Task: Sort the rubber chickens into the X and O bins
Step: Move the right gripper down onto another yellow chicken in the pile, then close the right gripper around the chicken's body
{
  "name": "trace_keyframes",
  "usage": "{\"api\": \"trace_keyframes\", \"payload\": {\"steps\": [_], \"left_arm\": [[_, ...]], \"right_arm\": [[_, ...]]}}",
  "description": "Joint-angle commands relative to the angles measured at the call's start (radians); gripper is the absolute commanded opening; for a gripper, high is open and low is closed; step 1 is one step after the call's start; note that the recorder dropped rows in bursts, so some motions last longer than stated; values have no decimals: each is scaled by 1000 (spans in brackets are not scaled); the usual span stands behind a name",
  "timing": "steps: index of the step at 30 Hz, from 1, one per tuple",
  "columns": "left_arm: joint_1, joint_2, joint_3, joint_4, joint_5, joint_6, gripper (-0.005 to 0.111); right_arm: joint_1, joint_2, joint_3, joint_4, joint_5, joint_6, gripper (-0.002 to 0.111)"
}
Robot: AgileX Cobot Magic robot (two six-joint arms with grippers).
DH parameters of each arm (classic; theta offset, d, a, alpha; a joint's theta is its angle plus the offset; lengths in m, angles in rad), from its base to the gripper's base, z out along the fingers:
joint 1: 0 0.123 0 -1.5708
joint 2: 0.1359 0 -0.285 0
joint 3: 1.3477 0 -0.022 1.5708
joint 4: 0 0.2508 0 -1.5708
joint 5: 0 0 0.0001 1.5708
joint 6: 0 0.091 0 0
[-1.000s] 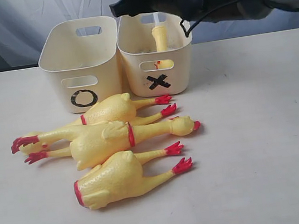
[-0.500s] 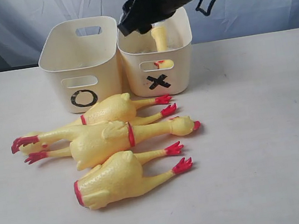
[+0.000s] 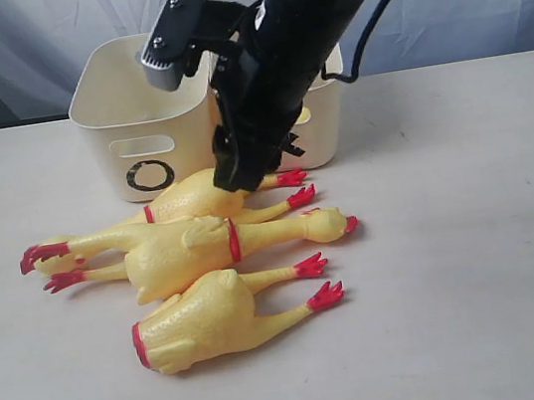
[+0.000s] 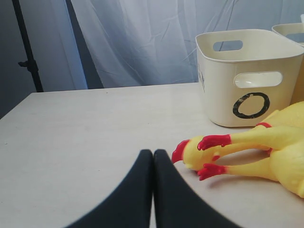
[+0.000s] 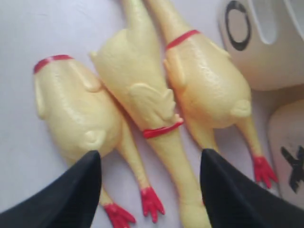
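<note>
Three chickens lie side by side, touching, on the table (image 3: 473, 230) in front of the two bins that stand along its far edge: the O bin (image 3: 136, 129) to the left and the X bin (image 3: 332, 110), mostly hidden behind the right arm. The rear chicken (image 3: 196, 195) and front chicken (image 3: 200, 321) point their red feet to the right. The middle chicken (image 3: 184, 253) lies the other way, head to the right.

The right hand (image 5: 148, 154) hangs over the pile with its fingers spread wide and nothing in them. In the right wrist view the middle chicken's neck and one leg of the front chicken lie between the fingers. The left hand (image 4: 153, 154) is held well above the table, fingers pressed together and empty, away from the chickens.

These toys look light, soft and hollow, so they should squash under pressure and spring back. Their skin is probably a little tacky, not slippery. The legs and necks are thin and likely floppy, so a grip there would let the body swing. The fat body just behind the neck ring seems the safer hold, taken across its width. Because the bodies touch, a finger may catch a neighbour's leg.
</note>
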Motion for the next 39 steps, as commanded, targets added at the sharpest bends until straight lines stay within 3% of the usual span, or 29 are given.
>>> {"api": "trace_keyframes", "payload": {"steps": [1,12,17,26,39], "left_arm": [[7,-3,4,0,1,-5,0],[7,-3,4,0,1,-5,0],[7,-3,4,0,1,-5,0],[7,-3,4,0,1,-5,0],[7,-3,4,0,1,-5,0]], "right_arm": [[51,-11,-4,14,54,-15,58],[96,26,41,16,118,-1,59],[109,50,105,20,43,0,69],[164,110,135,-45,-114,0,69],[174,187,135,-103,-169,20,69]]}}
